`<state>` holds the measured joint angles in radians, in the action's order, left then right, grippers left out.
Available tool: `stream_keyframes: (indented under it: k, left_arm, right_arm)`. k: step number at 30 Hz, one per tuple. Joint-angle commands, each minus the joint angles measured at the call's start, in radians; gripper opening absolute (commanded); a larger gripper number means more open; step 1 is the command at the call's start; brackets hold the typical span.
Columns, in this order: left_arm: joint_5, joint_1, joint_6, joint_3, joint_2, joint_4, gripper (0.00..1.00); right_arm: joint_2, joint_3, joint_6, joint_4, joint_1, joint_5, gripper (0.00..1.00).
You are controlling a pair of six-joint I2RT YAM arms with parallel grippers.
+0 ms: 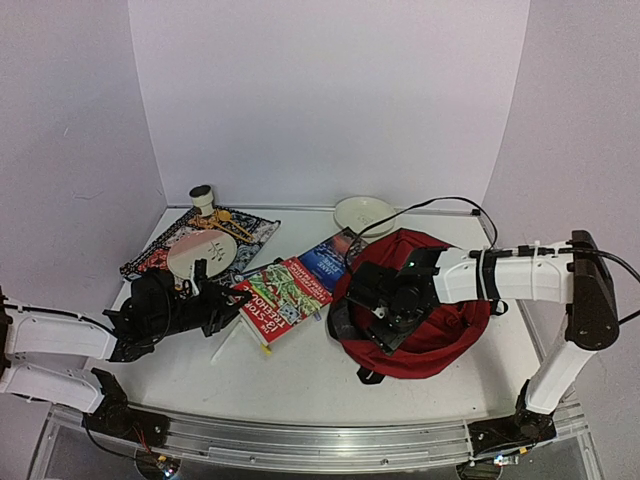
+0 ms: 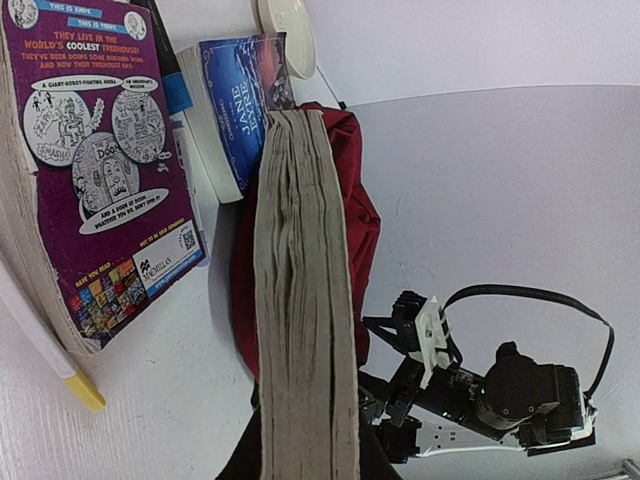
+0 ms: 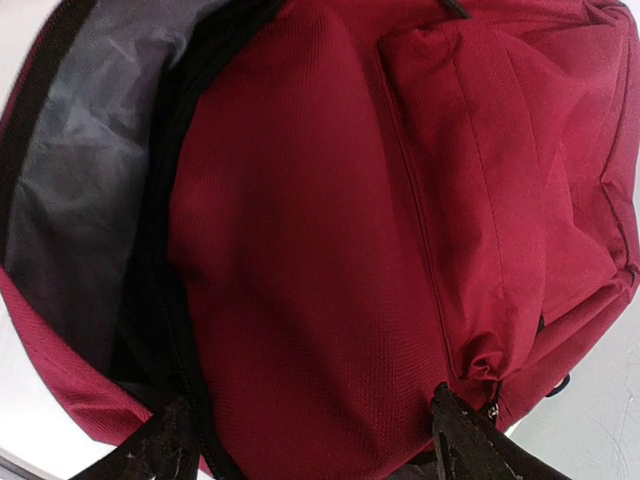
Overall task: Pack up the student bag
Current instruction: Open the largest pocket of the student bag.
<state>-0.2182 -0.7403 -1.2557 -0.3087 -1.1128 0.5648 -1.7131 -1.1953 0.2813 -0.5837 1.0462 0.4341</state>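
The dark-red student bag (image 1: 440, 335) lies at the right of the table, its mouth open to a grey lining (image 3: 80, 180). My right gripper (image 1: 395, 305) rests on it, open. Its fingers (image 3: 470, 445) straddle the red front panel (image 3: 300, 250) beside the zipper opening. My left gripper (image 1: 232, 300) is shut on a thick paperback (image 1: 288, 288) with a red and green cover. In the left wrist view the book's page edge (image 2: 305, 300) runs up the middle, with the bag (image 2: 350, 210) behind it. A purple-backed book (image 2: 100, 160) and a blue book (image 1: 330, 255) lie nearby.
A white pen with a yellow tip (image 1: 245, 345) lies near the held book. A patterned cloth (image 1: 160, 250) at the back left carries a white plate (image 1: 200, 252) and a small cup (image 1: 203, 197). A white bowl (image 1: 362, 213) and a black cable (image 1: 440, 205) are at the back.
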Motion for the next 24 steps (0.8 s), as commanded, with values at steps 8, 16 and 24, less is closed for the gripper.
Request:
stream_keyframes:
  k: [8, 16, 24]
  left_arm:
    - [-0.047, 0.005, 0.013, -0.071, 0.001, 0.072, 0.00]
    - [-0.098, 0.005, 0.017, -0.094, -0.011, 0.072, 0.00]
    - [-0.144, -0.006, 0.019, -0.118, -0.018, 0.073, 0.00]
  right_arm:
    - [0.016, 0.000, 0.003, -0.089, 0.010, 0.103, 0.81]
    - [-0.029, -0.054, 0.013, -0.081, 0.010, 0.216, 0.57]
    - [0.033, -0.119, 0.019, -0.073, 0.010, 0.234, 0.32]
